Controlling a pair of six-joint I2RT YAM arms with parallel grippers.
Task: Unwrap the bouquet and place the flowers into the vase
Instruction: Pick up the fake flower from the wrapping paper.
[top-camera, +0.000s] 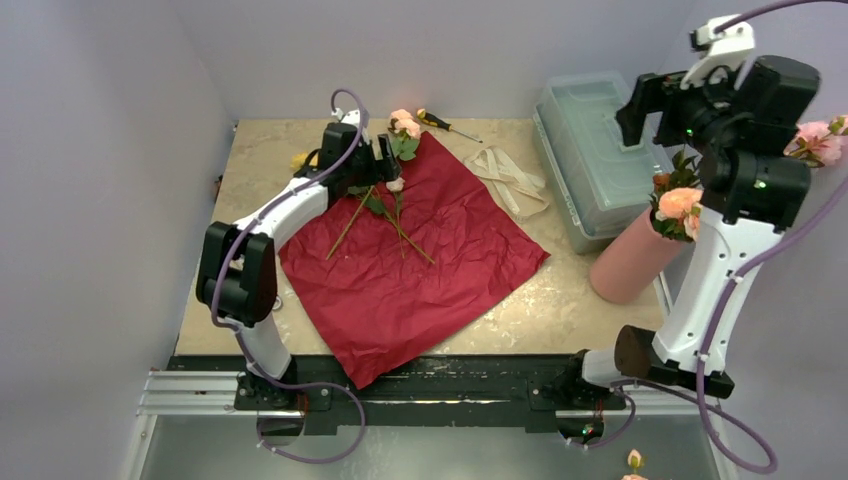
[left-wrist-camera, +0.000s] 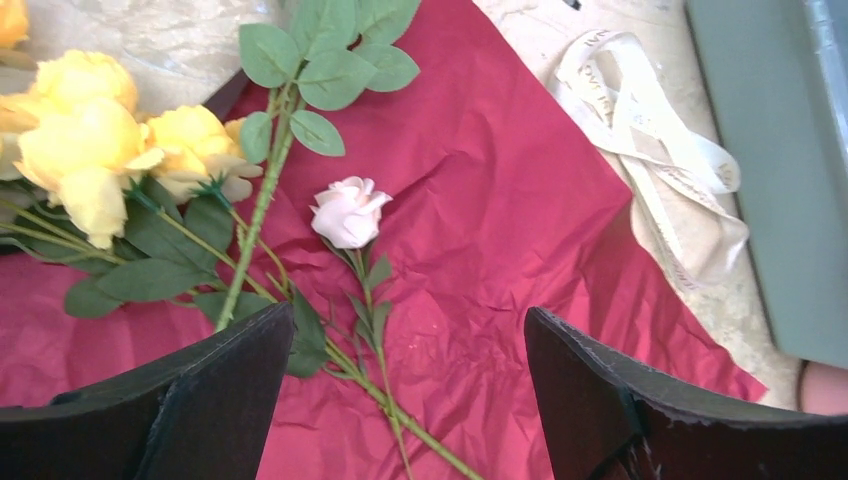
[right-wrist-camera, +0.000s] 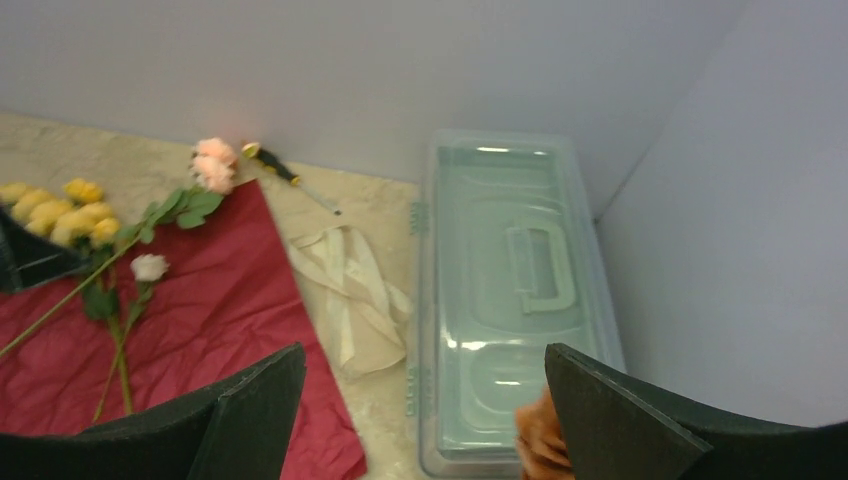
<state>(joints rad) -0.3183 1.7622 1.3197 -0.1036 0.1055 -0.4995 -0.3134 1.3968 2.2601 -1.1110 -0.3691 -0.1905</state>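
Note:
The bouquet lies undone: its dark red paper (top-camera: 420, 265) is spread flat and the flowers (left-wrist-camera: 270, 180) lie loose on its far left part. Among them are yellow roses (left-wrist-camera: 85, 140), a small pale pink rose (left-wrist-camera: 348, 212) and a pink bloom (top-camera: 405, 123). My left gripper (top-camera: 372, 160) (left-wrist-camera: 408, 315) hovers open over their green stems (left-wrist-camera: 400, 415), which pass between the fingers untouched. The salmon-pink vase (top-camera: 628, 265) leans at the right with orange and pink flowers (top-camera: 680, 205) in it. My right gripper (top-camera: 640, 108) (right-wrist-camera: 425, 350) is open and empty, raised near the clear box.
A clear greenish box (top-camera: 595, 150) (right-wrist-camera: 510, 290) with a handle stands at the back right. The cream ribbon (top-camera: 510, 175) (left-wrist-camera: 660, 160) lies loose between paper and box. A screwdriver (top-camera: 445, 123) rests by the back wall. A pink flower (top-camera: 822, 140) pokes past the right arm.

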